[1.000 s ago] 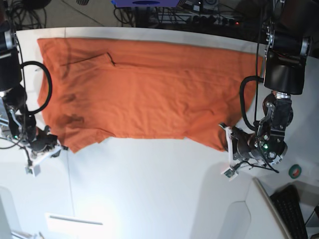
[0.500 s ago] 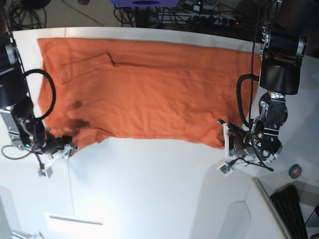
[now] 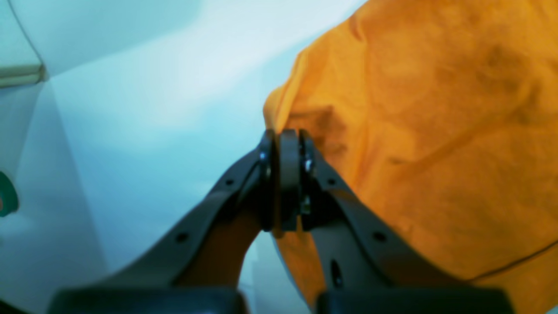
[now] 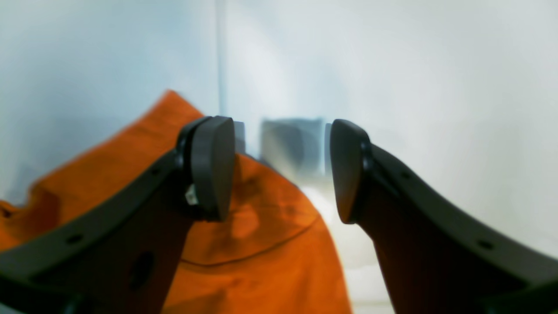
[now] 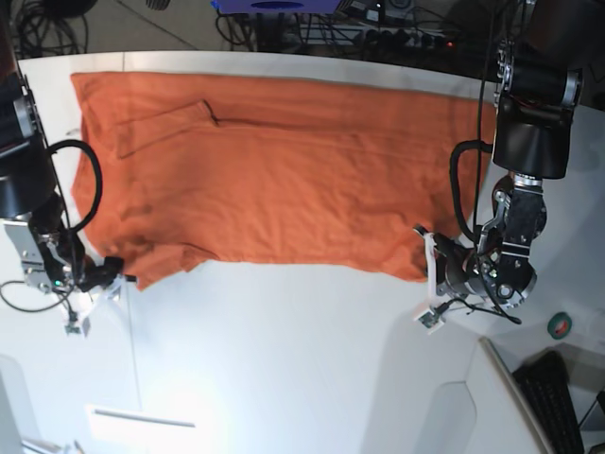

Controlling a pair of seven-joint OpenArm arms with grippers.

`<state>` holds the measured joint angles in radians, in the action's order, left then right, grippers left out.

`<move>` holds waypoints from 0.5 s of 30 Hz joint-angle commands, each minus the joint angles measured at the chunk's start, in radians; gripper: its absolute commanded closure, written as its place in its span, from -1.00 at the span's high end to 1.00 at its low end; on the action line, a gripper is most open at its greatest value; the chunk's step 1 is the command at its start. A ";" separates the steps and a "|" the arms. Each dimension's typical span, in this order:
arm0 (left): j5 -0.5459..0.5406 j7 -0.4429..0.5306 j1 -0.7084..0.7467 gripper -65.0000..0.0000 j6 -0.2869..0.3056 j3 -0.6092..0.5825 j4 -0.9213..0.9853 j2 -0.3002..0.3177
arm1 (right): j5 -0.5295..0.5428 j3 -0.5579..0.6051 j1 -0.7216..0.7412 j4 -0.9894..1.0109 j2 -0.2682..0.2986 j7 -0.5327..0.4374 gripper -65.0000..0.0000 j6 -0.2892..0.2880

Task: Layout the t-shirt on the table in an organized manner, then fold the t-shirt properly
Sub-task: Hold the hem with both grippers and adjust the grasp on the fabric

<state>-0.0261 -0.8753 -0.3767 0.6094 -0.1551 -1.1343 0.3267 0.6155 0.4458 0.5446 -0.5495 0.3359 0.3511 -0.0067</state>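
The orange t-shirt (image 5: 284,170) lies spread flat across the far half of the white table (image 5: 284,359). My left gripper (image 5: 430,274) is at the shirt's near right corner. In the left wrist view it (image 3: 281,174) is shut on the edge of the shirt (image 3: 436,131). My right gripper (image 5: 99,282) is at the shirt's near left corner. In the right wrist view it (image 4: 281,170) is open and empty. One of its fingers (image 4: 213,165) is over the shirt (image 4: 261,244), the other is over bare table (image 4: 436,87).
A green tape roll (image 5: 561,324) and a black keyboard (image 5: 558,397) lie on the table's right side. Cables and gear (image 5: 284,24) line the far edge. A thin seam (image 5: 132,350) runs down the table's near left part.
My right arm swung in toward the shirt's near left corner, then drew back a little. The corner shifted slightly. My left arm moved slightly with the shirt's right corner.
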 commanded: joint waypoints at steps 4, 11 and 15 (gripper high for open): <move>-0.001 0.011 -0.026 -1.00 -0.003 0.002 -0.016 0.009 | -0.021 -0.008 0.032 -0.008 -0.014 -0.016 0.03 -0.002; -0.001 0.011 -0.026 -1.00 -0.003 0.007 -0.016 0.009 | 0.059 -0.006 0.033 -0.008 -0.014 -0.013 0.03 -0.002; -0.001 0.011 -0.026 -1.00 -0.003 0.010 -0.016 0.010 | 0.054 -0.003 0.030 -0.005 -0.014 -0.013 0.03 -0.002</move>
<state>-0.0261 -0.8749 -0.3767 0.6094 -0.1513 -1.1343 0.3256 0.6708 0.4454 0.5442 -0.5476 0.3069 0.3527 -0.0078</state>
